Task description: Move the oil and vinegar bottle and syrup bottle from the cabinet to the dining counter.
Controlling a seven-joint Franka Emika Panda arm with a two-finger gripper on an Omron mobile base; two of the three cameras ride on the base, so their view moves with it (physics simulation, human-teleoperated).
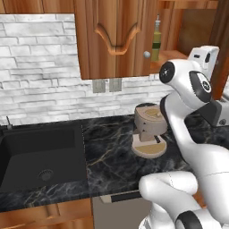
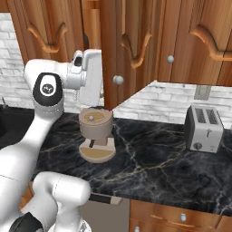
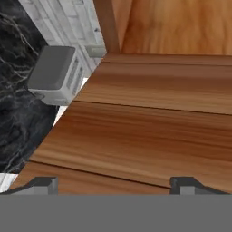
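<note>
Your arm is raised at the open cabinet [image 1: 116, 40], with nothing between the fingers.

From the left base view you see the oil and vinegar bottle [image 1: 156, 42] standing upright on the cabinet shelf, just right of the closed door's round knob [image 1: 146, 54]. In the hand view your gripper [image 3: 113, 183] has its two fingertips spread wide apart in front of the open wooden cabinet door, touching nothing. Below, on the black marble counter [image 2: 154, 158], a tan coffee machine [image 2: 96, 134] sits near the arm and a grey toaster [image 2: 203, 128] stands well to its right; the dark sink [image 1: 40, 156] lies at the far left.
</note>
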